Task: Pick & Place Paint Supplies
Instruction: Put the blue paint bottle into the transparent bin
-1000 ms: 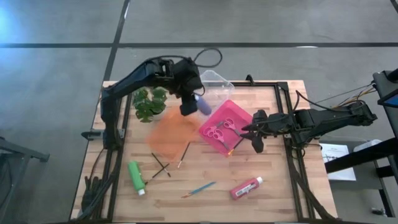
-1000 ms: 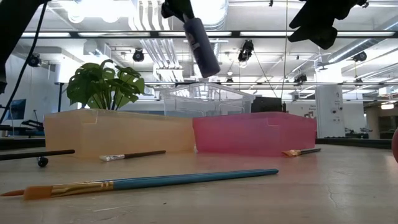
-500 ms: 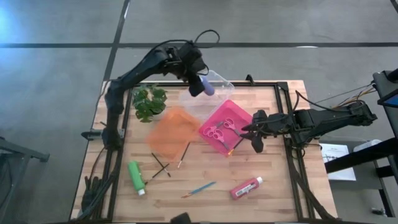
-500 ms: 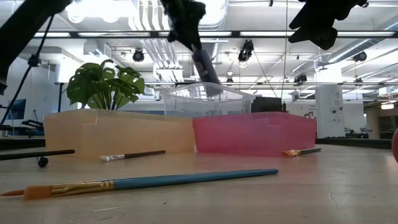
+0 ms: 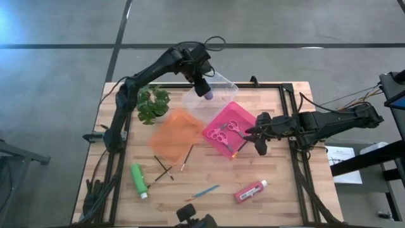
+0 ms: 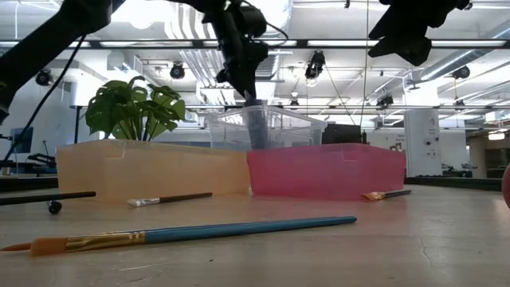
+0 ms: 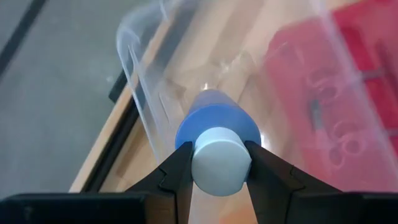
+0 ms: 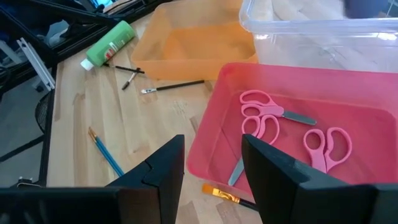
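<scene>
Left hand (image 7: 214, 163) clamped on blue-purple bottle (image 7: 217, 124), smooth, round, white-capped, half veiled behind clear tray (image 5: 221, 83) wall at 12 o'clock; right hand (image 8: 211, 163) apart.

table (image 5: 278, 183): pale wood planks, matt, visible grain | clear tray (image 5: 221, 82): transparent glossy plastic | pink tray (image 8: 348, 205): translucent plastic, smooth | orange tray (image 8: 186, 43): translucent plastic | blue-purple bottle (image 7: 217, 121): smooth plastic, matt white cap | left gripper (image 7: 216, 163) fingers: matt black

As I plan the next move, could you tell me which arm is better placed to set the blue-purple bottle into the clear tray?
Left: its pincer grips the blue-purple bottle inside the clear tray.
</scene>
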Controlling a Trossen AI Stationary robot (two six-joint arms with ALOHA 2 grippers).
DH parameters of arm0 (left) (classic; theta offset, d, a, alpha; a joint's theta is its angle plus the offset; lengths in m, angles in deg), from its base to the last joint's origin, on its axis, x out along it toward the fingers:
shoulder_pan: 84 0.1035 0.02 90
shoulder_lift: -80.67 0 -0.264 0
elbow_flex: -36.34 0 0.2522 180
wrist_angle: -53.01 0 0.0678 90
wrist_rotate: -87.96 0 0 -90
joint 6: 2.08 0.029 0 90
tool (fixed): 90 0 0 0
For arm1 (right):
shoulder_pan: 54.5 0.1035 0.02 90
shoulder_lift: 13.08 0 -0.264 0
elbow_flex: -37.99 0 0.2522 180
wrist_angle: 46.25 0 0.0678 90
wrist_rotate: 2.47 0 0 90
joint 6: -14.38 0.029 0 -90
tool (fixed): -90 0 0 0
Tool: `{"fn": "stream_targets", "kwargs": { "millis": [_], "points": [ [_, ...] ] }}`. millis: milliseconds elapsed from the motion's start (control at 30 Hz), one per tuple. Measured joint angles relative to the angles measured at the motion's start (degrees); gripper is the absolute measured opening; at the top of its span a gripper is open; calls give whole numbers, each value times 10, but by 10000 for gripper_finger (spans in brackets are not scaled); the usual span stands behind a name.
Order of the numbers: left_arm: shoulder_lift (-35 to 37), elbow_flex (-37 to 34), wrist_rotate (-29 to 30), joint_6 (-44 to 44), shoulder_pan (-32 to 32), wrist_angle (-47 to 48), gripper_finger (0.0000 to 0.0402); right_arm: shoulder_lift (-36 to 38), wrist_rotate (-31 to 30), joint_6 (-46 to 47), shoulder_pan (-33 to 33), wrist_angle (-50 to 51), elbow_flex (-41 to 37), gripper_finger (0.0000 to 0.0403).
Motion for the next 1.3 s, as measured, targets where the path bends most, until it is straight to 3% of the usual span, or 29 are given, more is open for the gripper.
{"fn": "stream_targets", "kwargs": {
  "millis": [600, 1133, 1300],
  "points": [
    [-65, -8, -4, 23, -4, 32, 124, -29, 1, 2, 0, -26, -4, 157],
    [-64, -7, 10, 37, -4, 41, 124, -29, 1, -11, 0, -31, -5, 157],
    [-64, -7, 11, 39, -4, 38, 166, -29, 1, -12, 0, -31, -5, 157]
  ]
}}
